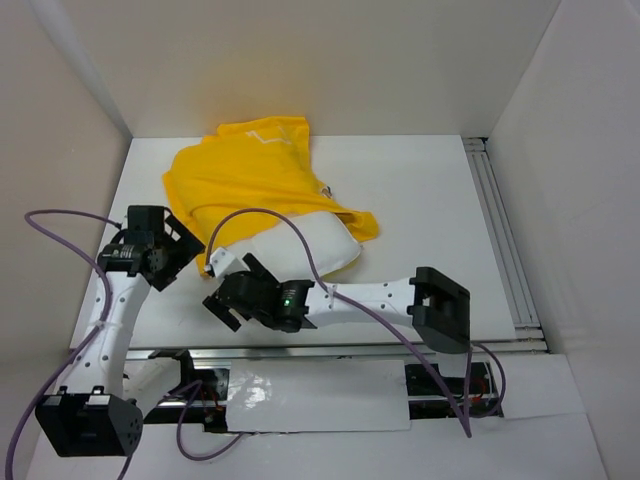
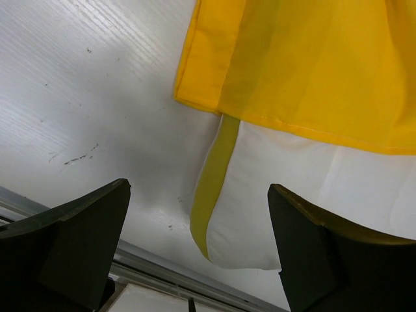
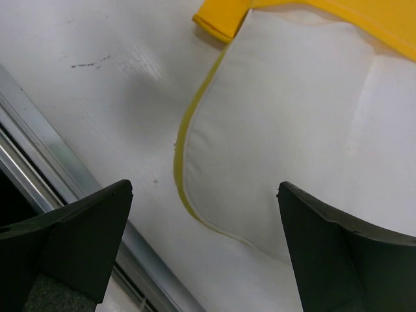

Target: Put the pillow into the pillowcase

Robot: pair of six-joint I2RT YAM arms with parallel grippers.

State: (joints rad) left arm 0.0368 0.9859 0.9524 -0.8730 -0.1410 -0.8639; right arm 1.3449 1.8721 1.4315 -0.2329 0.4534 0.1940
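The yellow pillowcase [image 1: 255, 175] lies crumpled at the back left of the table. The white pillow [image 1: 300, 245] sticks out of its near edge, partly covered by the fabric. In the left wrist view the pillowcase hem [image 2: 305, 65] lies over the pillow [image 2: 312, 195], whose yellow strip [image 2: 211, 188] runs down its side. My left gripper [image 1: 185, 248] [image 2: 198, 188] hangs open just left of the pillow's corner. My right gripper [image 1: 220, 290] [image 3: 205, 188] is open above the pillow's near corner [image 3: 292, 130], with the pillowcase corner [image 3: 224, 19] beyond. Neither gripper holds anything.
The white table [image 1: 420, 200] has walls at the left, back and right. A metal rail [image 1: 505, 240] runs along its right side and another [image 1: 350, 350] along the near edge. Purple cables loop over both arms.
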